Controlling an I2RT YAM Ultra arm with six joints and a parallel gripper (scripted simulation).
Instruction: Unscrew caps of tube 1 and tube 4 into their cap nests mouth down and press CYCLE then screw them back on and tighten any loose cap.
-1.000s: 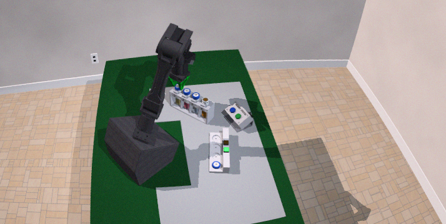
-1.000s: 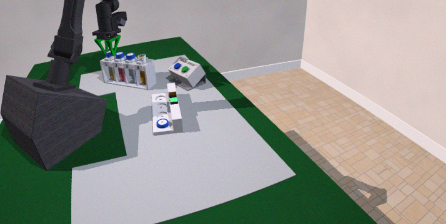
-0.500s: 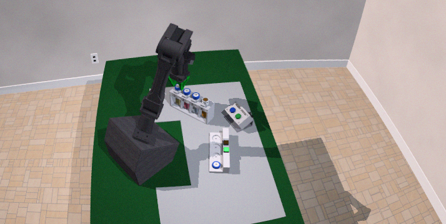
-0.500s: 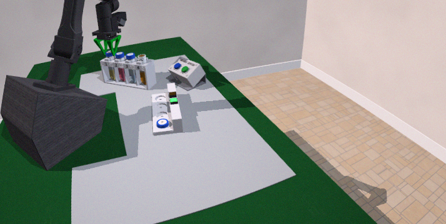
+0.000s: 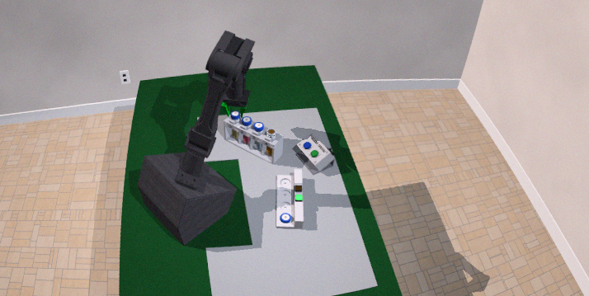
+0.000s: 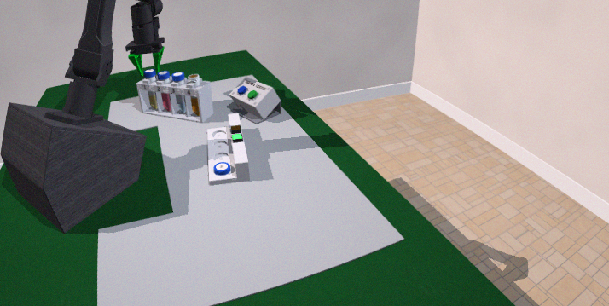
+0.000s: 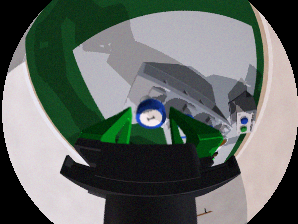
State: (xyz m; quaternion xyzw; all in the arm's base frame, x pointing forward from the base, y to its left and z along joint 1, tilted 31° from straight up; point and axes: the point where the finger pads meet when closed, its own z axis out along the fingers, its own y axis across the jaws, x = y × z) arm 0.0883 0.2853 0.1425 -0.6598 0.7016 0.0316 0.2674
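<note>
The decapping station (image 5: 253,138) holds four tubes. Tubes 1, 2 and 3 carry blue caps; tube 4 (image 5: 270,132) stands open, without a cap. My gripper (image 5: 234,110) is open just above tube 1's cap (image 5: 235,115), its green fingers to either side of the cap and apart from it. In the wrist view that cap (image 7: 150,113) sits between the spread fingers with gaps on both sides. A blue cap (image 5: 285,218) lies in the end nest of the cap tray (image 5: 285,201). The green lamp (image 5: 299,197) is lit; the amber lamp (image 5: 299,188) is dark.
The key desk (image 5: 317,149) with the blue key (image 5: 307,145) and the green key (image 5: 314,153) stands right of the station. The arm's base block (image 5: 186,195) sits at the mat's left. The other tray nests are empty.
</note>
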